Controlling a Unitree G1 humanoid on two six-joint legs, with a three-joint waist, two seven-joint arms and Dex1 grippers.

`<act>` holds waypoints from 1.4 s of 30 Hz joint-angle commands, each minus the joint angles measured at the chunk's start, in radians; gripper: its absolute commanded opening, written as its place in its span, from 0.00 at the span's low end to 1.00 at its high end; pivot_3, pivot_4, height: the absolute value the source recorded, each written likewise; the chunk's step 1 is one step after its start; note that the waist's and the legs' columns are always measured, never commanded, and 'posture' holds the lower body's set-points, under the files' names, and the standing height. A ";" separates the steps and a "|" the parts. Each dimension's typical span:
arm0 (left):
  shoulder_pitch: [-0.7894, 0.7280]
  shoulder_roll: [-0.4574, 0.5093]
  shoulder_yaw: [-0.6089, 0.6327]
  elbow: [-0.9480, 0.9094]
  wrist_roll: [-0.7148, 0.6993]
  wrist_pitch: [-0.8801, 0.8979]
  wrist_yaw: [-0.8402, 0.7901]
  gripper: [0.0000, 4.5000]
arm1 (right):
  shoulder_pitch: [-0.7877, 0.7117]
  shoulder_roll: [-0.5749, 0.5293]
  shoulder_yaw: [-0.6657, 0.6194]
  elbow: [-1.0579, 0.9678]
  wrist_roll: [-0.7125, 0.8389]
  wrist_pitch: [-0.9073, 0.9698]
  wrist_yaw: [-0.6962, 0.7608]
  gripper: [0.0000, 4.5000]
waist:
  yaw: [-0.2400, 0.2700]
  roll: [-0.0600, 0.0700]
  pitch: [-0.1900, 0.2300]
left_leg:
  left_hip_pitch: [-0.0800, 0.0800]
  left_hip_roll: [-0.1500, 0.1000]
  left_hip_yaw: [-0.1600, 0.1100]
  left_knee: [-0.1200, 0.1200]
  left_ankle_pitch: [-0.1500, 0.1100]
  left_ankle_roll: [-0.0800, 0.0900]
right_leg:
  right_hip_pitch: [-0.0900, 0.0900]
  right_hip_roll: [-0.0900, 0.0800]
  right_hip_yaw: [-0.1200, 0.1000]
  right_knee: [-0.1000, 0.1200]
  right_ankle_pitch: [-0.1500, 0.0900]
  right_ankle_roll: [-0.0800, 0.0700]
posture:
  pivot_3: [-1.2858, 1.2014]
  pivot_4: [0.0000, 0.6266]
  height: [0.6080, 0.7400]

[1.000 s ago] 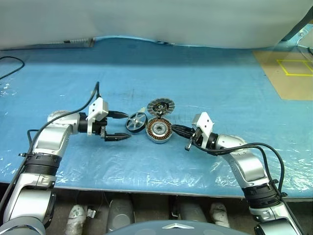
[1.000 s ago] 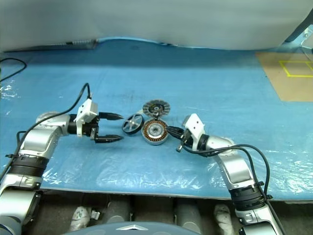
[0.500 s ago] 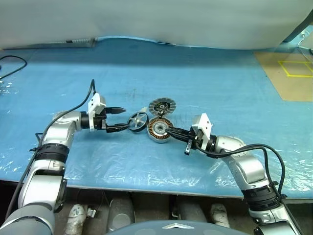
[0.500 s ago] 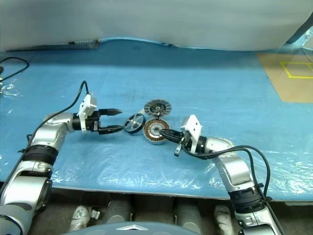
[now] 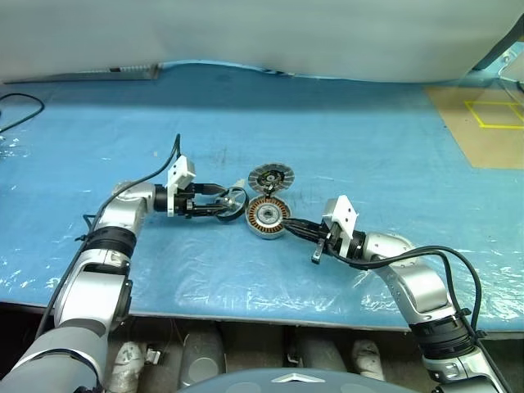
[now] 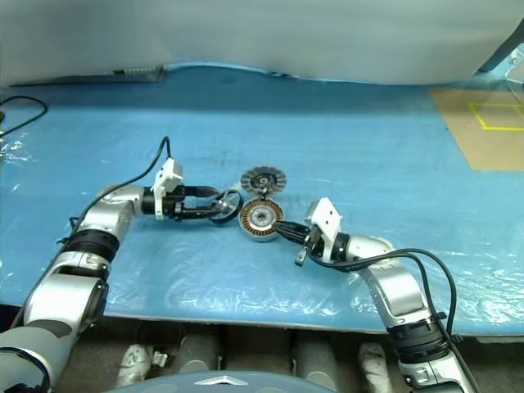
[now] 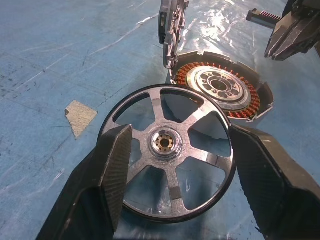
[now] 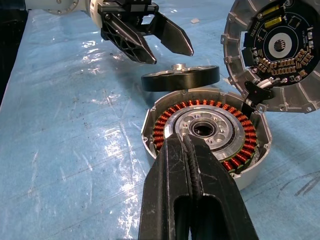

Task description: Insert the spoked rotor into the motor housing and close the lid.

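Observation:
The spoked rotor [image 5: 232, 202], a small shiny wheel, lies with one edge leaning on the motor housing [image 5: 267, 216], whose copper windings face up. My left gripper [image 5: 224, 203] is open, one finger on each side of the rotor [image 7: 165, 143] and close to its rim; I cannot tell whether the pads touch it. The ribbed lid [image 5: 269, 176] stands tilted just behind the housing, its inner circuit face [image 8: 280, 47] turned toward it. My right gripper [image 5: 291, 224] is shut and empty, its tips at the near rim of the housing [image 8: 212, 117].
Everything sits on a blue plastic-covered sheet [image 5: 344, 147] whose front edge [image 5: 246, 304] is near me. A brown board with a yellow taped square [image 5: 491, 115] lies far right. A black cable [image 5: 20, 102] loops far left. A tape scrap [image 7: 80, 116] lies by the rotor.
My left gripper has moved right to the rotor and now straddles it, with its fingers narrower than before. The right gripper has stayed at the housing.

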 commanded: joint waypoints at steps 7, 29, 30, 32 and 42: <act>-0.008 -0.005 -0.010 -0.051 0.032 0.068 0.069 0.71 | -0.016 -0.001 0.015 -0.023 -0.016 -0.024 -0.003 0.00 | 0.001 0.000 0.000 | 0.000 0.000 0.000 0.000 0.000 0.000 | 0.000 0.000 0.000 0.000 0.000 0.000 | 0.52 0.24 1.00; 0.013 -0.010 -0.087 -0.187 0.083 0.221 0.116 0.62 | -0.021 0.003 0.025 -0.011 -0.032 -0.032 -0.014 0.00 | 0.003 0.000 0.000 | 0.000 0.000 0.000 0.000 0.000 0.001 | 0.000 0.000 0.000 0.000 0.000 0.000 | 0.52 0.24 1.00; 0.010 -0.009 -0.085 -0.184 0.084 0.218 0.117 0.58 | -0.020 0.004 0.025 -0.011 -0.032 -0.032 -0.014 0.00 | 0.003 0.000 0.000 | 0.000 0.000 0.000 0.000 0.000 0.001 | 0.000 0.000 0.000 0.000 0.000 0.000 | 0.52 0.24 1.00; 0.006 -0.004 -0.082 -0.185 0.082 0.216 0.115 0.43 | -0.019 0.003 0.025 -0.013 -0.032 -0.032 -0.015 0.00 | 0.003 0.000 0.000 | 0.000 0.000 0.000 0.000 0.000 0.000 | 0.000 0.000 0.000 0.000 0.000 0.000 | 0.52 0.24 1.00; 0.038 0.078 -0.038 -0.307 0.006 0.232 0.040 0.29 | -0.007 0.017 -0.004 -0.001 -0.026 -0.076 -0.039 0.00 | 0.002 0.001 0.000 | 0.001 0.001 0.000 0.000 -0.001 -0.001 | 0.001 0.000 0.000 0.000 0.000 0.000 | 0.52 0.24 1.00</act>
